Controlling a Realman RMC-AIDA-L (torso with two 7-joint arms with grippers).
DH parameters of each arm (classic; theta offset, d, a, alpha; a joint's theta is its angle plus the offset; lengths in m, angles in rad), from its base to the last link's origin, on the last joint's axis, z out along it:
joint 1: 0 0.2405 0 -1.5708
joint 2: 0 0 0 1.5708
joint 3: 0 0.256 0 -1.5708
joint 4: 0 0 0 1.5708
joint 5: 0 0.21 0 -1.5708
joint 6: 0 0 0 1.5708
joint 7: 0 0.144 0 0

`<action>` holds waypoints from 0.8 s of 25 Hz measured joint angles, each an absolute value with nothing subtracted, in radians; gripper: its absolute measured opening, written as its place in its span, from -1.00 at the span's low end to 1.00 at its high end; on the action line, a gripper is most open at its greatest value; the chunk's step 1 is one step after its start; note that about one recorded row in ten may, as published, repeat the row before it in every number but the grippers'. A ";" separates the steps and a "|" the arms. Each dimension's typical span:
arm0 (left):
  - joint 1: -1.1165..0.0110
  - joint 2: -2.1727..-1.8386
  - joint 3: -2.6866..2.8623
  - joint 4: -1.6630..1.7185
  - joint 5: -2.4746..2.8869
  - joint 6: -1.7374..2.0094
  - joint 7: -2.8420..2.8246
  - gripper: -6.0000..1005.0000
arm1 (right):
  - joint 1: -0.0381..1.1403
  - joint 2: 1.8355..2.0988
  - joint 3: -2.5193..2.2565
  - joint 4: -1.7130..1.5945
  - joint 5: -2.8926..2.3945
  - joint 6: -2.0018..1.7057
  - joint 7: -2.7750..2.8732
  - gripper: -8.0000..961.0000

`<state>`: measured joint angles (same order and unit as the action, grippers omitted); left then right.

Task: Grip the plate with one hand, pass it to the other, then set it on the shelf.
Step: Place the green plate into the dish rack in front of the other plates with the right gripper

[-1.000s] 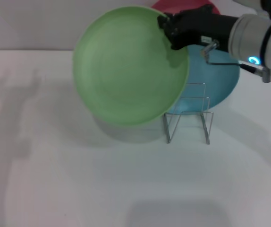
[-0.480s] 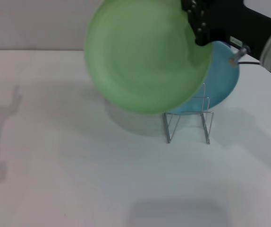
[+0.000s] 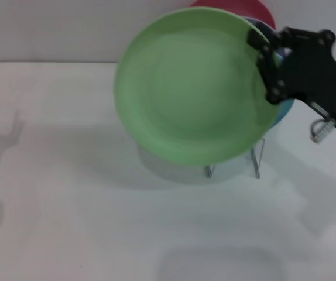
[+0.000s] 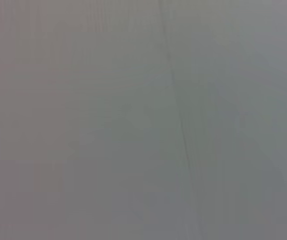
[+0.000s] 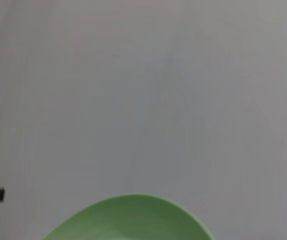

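Observation:
The light green plate (image 3: 194,88) hangs in the air, face toward me, held by its right rim. My right gripper (image 3: 267,67) is shut on that rim at the upper right of the head view. The plate covers most of the wire shelf (image 3: 257,161); only the shelf's lower legs show under the plate's bottom edge. The plate's rim also shows in the right wrist view (image 5: 128,220). My left gripper is out of view; the left wrist view shows only a blank grey surface.
A turquoise plate (image 3: 285,108) stands behind the green plate in the shelf. A red plate (image 3: 238,6) peeks above it. The white table (image 3: 98,222) spreads to the left and front.
My right gripper has carried the green plate to the right and slightly up, over the shelf. The arm has swung to the right.

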<state>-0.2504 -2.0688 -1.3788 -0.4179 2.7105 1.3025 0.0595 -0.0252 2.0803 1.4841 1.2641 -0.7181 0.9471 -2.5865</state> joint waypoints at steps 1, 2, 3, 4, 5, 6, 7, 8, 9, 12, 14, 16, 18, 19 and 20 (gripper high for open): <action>-0.253 -2.069 -1.377 -0.409 2.711 1.303 0.057 0.62 | -0.020 2.081 1.500 1.231 -0.707 0.998 -2.607 -0.91; -0.255 -2.069 -1.376 -0.404 2.711 1.303 0.056 0.62 | -0.013 2.082 1.520 1.196 -0.701 1.049 -2.623 -0.91; -0.256 -2.069 -1.374 -0.398 2.711 1.303 0.056 0.62 | -0.002 2.082 1.547 1.156 -0.694 1.112 -2.639 -0.91; -0.258 -2.070 -1.373 -0.389 2.710 1.303 0.055 0.62 | 0.008 2.082 1.569 1.121 -0.690 1.162 -2.651 -0.91; -0.258 -2.070 -1.373 -0.389 2.710 1.303 0.055 0.62 | 0.020 2.082 1.592 1.089 -0.688 1.206 -2.665 -0.91; -0.258 -2.070 -1.373 -0.389 2.710 1.303 0.055 0.62 | 0.033 2.081 1.618 1.052 -0.686 1.254 -2.687 -0.91; -0.263 -2.070 -1.371 -0.377 2.711 1.299 0.054 0.62 | 0.048 2.081 1.643 1.013 -0.686 1.305 -2.715 -0.91; -0.265 -2.070 -1.369 -0.373 2.712 1.294 0.053 0.62 | 0.063 2.082 1.668 0.975 -0.685 1.352 -2.751 -0.91; -0.266 -2.070 -1.366 -0.367 2.717 1.286 0.048 0.62 | 0.077 2.082 1.692 0.940 -0.684 1.389 -2.779 -0.91; -0.272 -2.069 -1.365 -0.359 2.719 1.277 0.037 0.62 | 0.118 2.081 1.768 0.837 -0.688 1.485 -2.847 -0.91; -0.275 -2.069 -1.363 -0.354 2.720 1.273 0.033 0.62 | 0.137 2.081 1.814 0.789 -0.694 1.521 -2.872 -0.91; -0.275 -2.069 -1.363 -0.354 2.720 1.273 0.033 0.62 | 0.152 2.080 1.866 0.754 -0.713 1.554 -2.884 -0.91; -0.277 -2.070 -1.355 -0.352 2.721 1.271 0.031 0.62 | 0.164 2.080 1.914 0.741 -0.743 1.573 -2.885 -0.91; -0.278 -2.071 -1.330 -0.351 2.721 1.270 0.031 0.62 | 0.173 2.080 1.952 0.740 -0.767 1.578 -2.885 -0.91; -0.278 -2.071 -1.330 -0.351 2.721 1.270 0.031 0.62 | 0.173 2.080 1.952 0.740 -0.767 1.578 -2.885 -0.91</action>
<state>-0.2779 -2.0706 -1.3302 -0.3513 2.7213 1.2698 0.0311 0.1732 2.0803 1.9520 0.7396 -0.7671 1.5779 -2.8852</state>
